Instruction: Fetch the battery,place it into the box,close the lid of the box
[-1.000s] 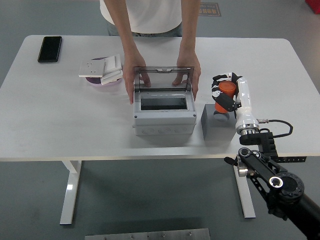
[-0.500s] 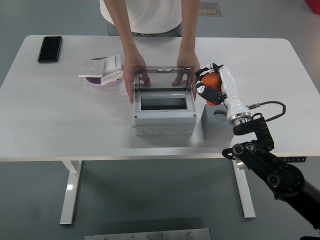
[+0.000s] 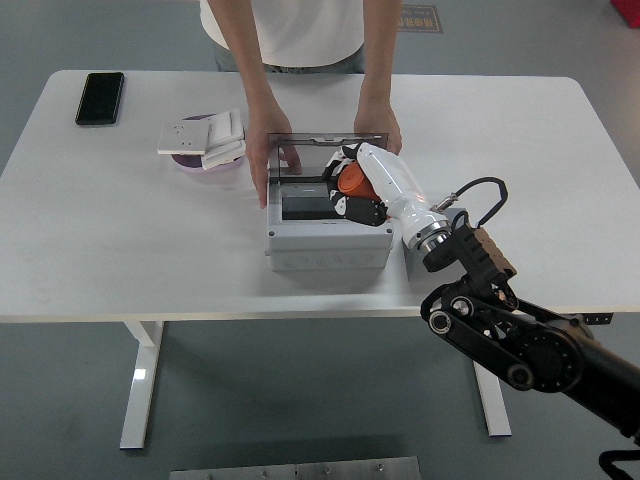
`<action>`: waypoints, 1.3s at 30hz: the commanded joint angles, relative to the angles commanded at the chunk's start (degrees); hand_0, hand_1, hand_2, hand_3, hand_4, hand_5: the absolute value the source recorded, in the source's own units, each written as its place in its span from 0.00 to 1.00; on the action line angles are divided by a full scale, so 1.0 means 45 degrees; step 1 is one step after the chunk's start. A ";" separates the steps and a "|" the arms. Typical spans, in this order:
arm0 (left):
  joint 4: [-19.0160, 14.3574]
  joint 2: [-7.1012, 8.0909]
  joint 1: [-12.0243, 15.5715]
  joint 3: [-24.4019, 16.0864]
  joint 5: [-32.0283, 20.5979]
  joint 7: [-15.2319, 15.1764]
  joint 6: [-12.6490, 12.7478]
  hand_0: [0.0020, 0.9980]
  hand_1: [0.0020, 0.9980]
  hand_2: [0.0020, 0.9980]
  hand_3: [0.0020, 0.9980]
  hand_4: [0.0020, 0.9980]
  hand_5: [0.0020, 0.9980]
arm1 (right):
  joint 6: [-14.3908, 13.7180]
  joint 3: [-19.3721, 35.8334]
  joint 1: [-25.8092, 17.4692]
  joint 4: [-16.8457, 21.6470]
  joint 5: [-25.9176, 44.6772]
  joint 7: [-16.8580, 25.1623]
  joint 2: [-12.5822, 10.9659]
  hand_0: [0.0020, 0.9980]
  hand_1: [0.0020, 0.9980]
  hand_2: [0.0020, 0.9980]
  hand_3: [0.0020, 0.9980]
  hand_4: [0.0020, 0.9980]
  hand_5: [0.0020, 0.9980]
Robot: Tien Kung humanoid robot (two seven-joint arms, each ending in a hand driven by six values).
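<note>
Lying flat at the far-left corner of the white table (image 3: pixel 90 220) is one black phone (image 3: pixel 100 97); right of it, a purple dish (image 3: pixel 205 162) carries white switch plates (image 3: pixel 203 135). Mid-table sits one grey box (image 3: pixel 328 235), lid (image 3: pixel 310 155) upright, a person's two hands (image 3: pixel 270 165) steadying its sides. Over its opening, the right hand (image 3: pixel 352 187) curls around one orange battery (image 3: pixel 350 181).

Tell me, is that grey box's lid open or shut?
Open. The clear lid stands upright behind the box, steadied by a person's hands, while the right hand holds the orange battery over the opening.
</note>
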 joint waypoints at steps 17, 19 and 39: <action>-0.0014 0.0019 0.0066 -0.0086 0.0191 0.0118 -0.0049 0.64 0.74 0.59 0.52 0.38 0.00 | 0.1343 -0.3329 0.2258 -0.1236 -0.0573 -0.0821 -0.0135 0.21 0.22 0.29 0.31 0.00 0.00; -0.0014 0.0023 0.0054 -0.0108 0.0227 0.0130 -0.0053 0.64 0.74 0.59 0.52 0.38 0.00 | 0.1377 -0.3640 0.2421 -0.1431 -0.0466 -0.0808 -0.0088 0.21 0.22 0.29 0.31 0.00 0.00; -0.0021 0.0087 -0.0059 -0.0278 0.0553 0.0262 -0.0105 0.64 0.74 0.59 0.52 0.38 0.00 | 0.1399 -0.4124 0.3618 -0.2748 0.0489 -0.0602 0.0403 0.21 0.22 0.29 0.31 0.00 0.00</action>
